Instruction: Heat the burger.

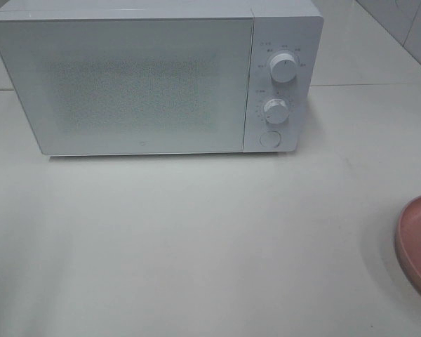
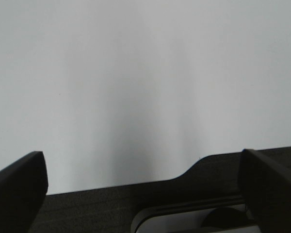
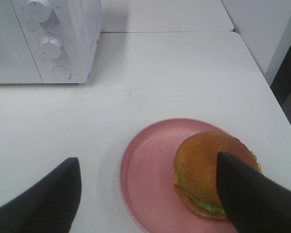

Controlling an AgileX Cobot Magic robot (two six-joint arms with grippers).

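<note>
While both claws gape empty — right claw (image 3: 145,194), left claw (image 2: 140,189) — burger (image 3: 208,172) sits at plate's (image 3: 145,179) three o'clock; likely soft, stacked, slip-prone — carry by plate rim.

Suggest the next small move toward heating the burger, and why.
Probably send the open left gripper to the round button on the closed white microwave: its door is shut, and the golden-bun burger sits untouched on the pink round plate.

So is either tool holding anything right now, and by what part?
Nothing is held. Both tools are open; the burger sits on the plate, ungripped.
</note>
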